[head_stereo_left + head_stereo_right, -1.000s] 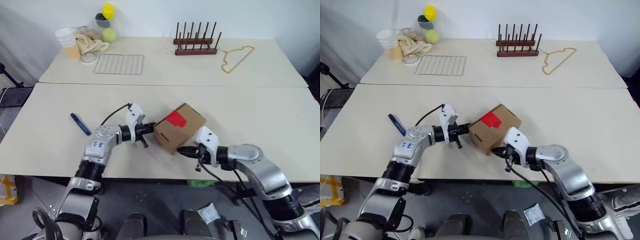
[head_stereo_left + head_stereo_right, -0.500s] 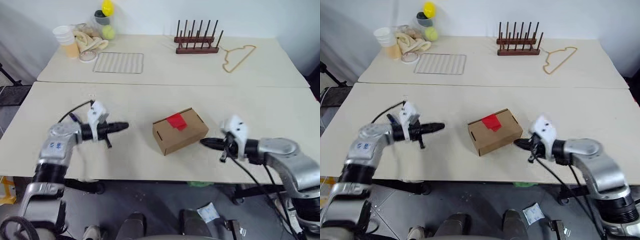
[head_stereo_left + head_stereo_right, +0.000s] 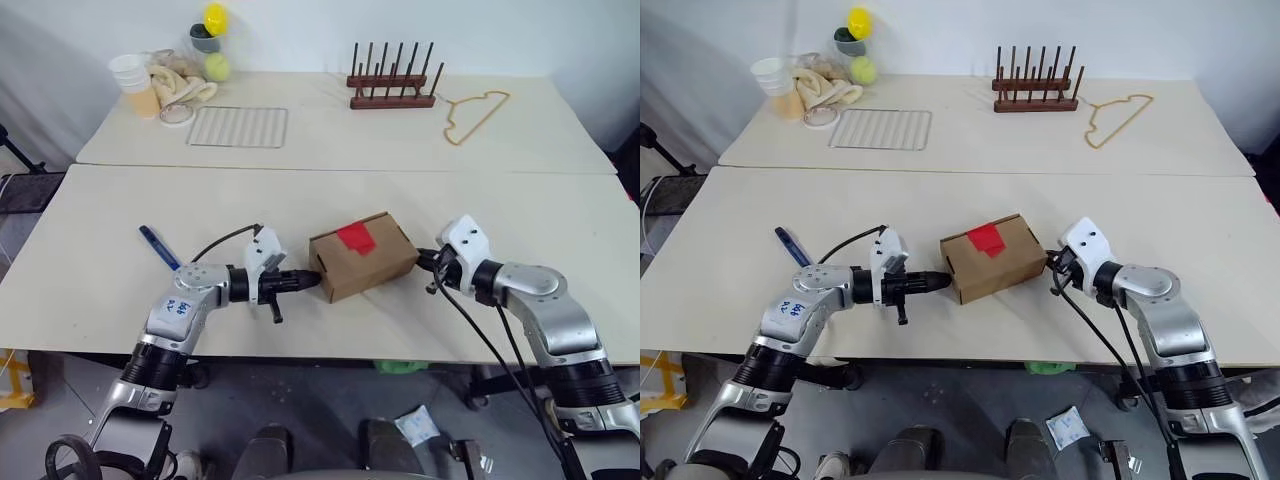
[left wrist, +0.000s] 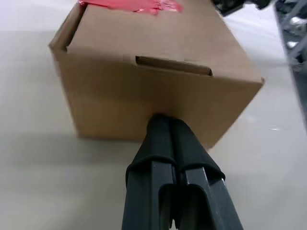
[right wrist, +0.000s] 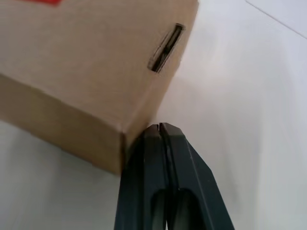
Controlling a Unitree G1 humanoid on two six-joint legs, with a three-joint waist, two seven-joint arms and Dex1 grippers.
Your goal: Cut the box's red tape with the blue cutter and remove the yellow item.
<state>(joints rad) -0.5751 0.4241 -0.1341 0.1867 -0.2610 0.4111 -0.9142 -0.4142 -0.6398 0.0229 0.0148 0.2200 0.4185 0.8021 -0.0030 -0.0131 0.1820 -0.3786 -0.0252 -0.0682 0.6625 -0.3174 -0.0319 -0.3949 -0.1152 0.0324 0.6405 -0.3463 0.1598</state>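
Note:
The brown box [image 3: 365,262] lies near the front table's middle, with the red tape [image 3: 357,236] across its top seam. My left gripper [image 3: 312,281] is shut, and its fingertips [image 4: 163,122] press against the box's left end face [image 4: 144,96]. At the opposite end my right gripper [image 3: 422,261] is shut too, with its tips [image 5: 160,129] right at the box's lower corner [image 5: 115,129]. Further left on the table, apart from both grippers, lies the blue cutter [image 3: 160,248]. The yellow item is hidden.
On the rear table lie a wire grid [image 3: 238,127], a wooden peg rack [image 3: 392,88], a thin yellow hanger [image 3: 475,112], and cups with cloth and small balls [image 3: 170,75] at the back left. The table's front edge [image 3: 330,352] runs beneath both arms.
The box has turned from a diagonal lie to a smaller slant. Both shut grippers, clear of it half a second ago, have closed back in on its two ends.

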